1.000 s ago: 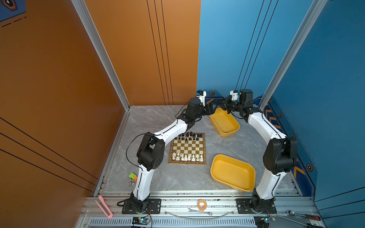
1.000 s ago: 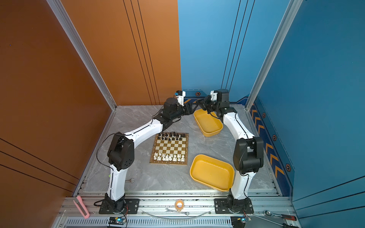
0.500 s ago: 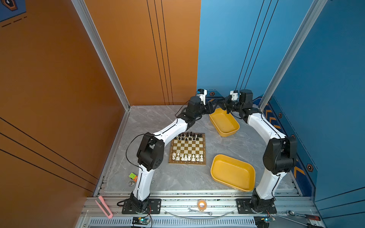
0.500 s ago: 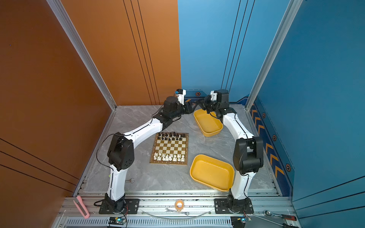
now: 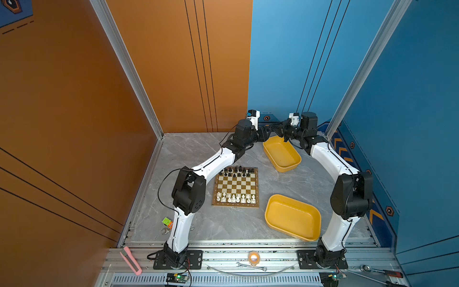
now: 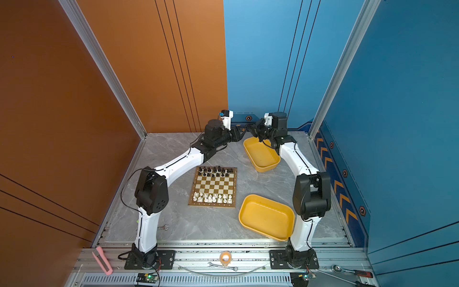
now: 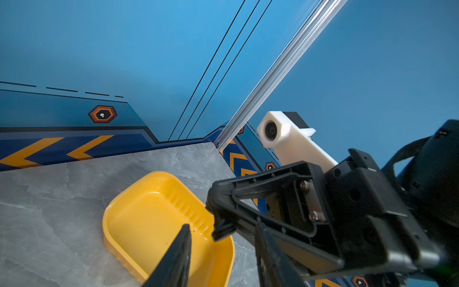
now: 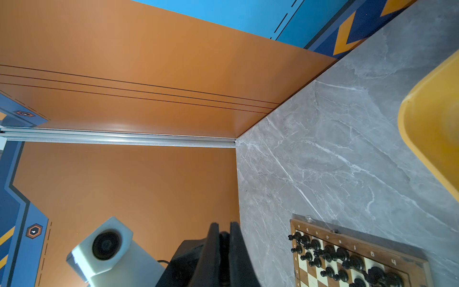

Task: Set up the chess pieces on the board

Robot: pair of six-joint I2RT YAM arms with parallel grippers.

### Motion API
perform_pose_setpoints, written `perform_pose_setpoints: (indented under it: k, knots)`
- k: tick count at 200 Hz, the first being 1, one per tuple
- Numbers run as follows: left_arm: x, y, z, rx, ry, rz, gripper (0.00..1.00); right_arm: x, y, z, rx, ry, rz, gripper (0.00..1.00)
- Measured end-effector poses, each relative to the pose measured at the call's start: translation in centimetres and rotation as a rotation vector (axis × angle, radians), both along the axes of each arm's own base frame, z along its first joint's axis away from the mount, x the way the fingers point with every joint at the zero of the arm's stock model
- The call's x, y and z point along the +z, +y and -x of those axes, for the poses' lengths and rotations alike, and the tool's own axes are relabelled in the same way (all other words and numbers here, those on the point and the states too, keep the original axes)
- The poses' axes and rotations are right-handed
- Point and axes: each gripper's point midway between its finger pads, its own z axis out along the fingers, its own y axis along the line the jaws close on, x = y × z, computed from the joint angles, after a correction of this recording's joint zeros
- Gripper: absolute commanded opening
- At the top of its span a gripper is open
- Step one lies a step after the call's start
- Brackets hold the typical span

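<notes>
The board [image 5: 236, 205] lies mid-table, with black chess pieces [image 5: 238, 171] along its far rows and white ones [image 5: 236, 198] along its near rows. Both grippers meet in the air over the far yellow tray [image 5: 282, 155]. My right gripper [image 8: 224, 225] is shut on a small black piece [image 8: 224, 236]. In the left wrist view that piece [image 7: 222, 229] sticks out of the right gripper's tip. My left gripper [image 7: 223, 226] is open, one finger on each side of the piece and not touching it. In both top views the left gripper [image 5: 270, 130] and the right gripper [image 5: 279, 130] stand tip to tip.
A second yellow tray [image 5: 293, 217] lies near the front right, empty. The back wall and corner post stand close behind the grippers. A pink cutter [image 5: 131, 259], a tape roll [image 5: 253, 257] and wrenches lie on the front rail. A small green-orange item [image 5: 167, 221] sits by the left arm.
The left gripper's jaws have narrowed around the piece held by the right gripper. Both arms have stayed almost where they were.
</notes>
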Motion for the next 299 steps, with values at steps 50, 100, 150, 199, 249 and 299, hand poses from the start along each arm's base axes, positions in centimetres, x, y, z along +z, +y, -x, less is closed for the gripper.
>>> perform_pose_setpoints:
  k: [50,100,150,199,249,299]
  knots:
    - [0.12,0.16,-0.10,-0.003,0.001,0.005,0.33,0.21,0.33,0.11,0.010,0.008,-0.048,0.00]
    - [0.10,0.08,-0.02,-0.009,0.003,0.006,0.29,-0.06,0.41,0.14,0.011,0.013,-0.070,0.00]
    - [0.14,0.16,-0.04,-0.015,0.005,0.010,0.24,0.12,0.53,0.20,0.014,0.025,-0.100,0.00]
    - [0.63,0.23,-0.04,-0.031,-0.002,0.030,0.17,0.57,0.69,0.27,0.023,0.021,-0.119,0.00]
    - [0.86,0.36,-0.01,-0.052,0.001,0.043,0.11,0.67,0.76,0.30,0.026,0.023,-0.126,0.03]
    - [0.92,0.64,-0.06,-0.072,0.010,0.055,0.09,0.66,0.92,0.36,0.029,0.022,-0.125,0.15]
